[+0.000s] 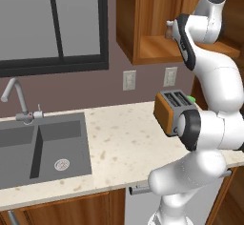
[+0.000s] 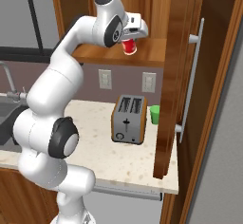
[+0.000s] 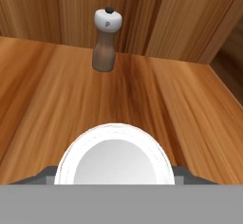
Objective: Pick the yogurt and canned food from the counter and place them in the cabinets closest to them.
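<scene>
Holding the yogurt (image 2: 128, 47), a small red cup with a white rim, I have my jaws clenched on its sides, one dark finger showing at each edge of the cup in the hand view. The cup sits at the open front of the cabinets (image 2: 142, 9), just above the wooden shelf (image 2: 147, 57); I cannot tell whether its base touches the wood. From the hand view, the cup's white top (image 3: 115, 156) faces the camera, and the shelf boards run away behind it. A pepper shaker (image 3: 105, 40), brown with a white cap, stands upright near the back wall of the cabinet, well apart from the cup. My gripper (image 2: 134, 35) reaches in from the left. Below, on the speckled beige tabletop (image 2: 128, 163), a toaster (image 2: 128, 119) stands with a green cup (image 2: 154, 114) just beside it. An open cabinet door (image 2: 175, 76) with a long steel handle (image 2: 192, 78) hangs to the right.
</scene>
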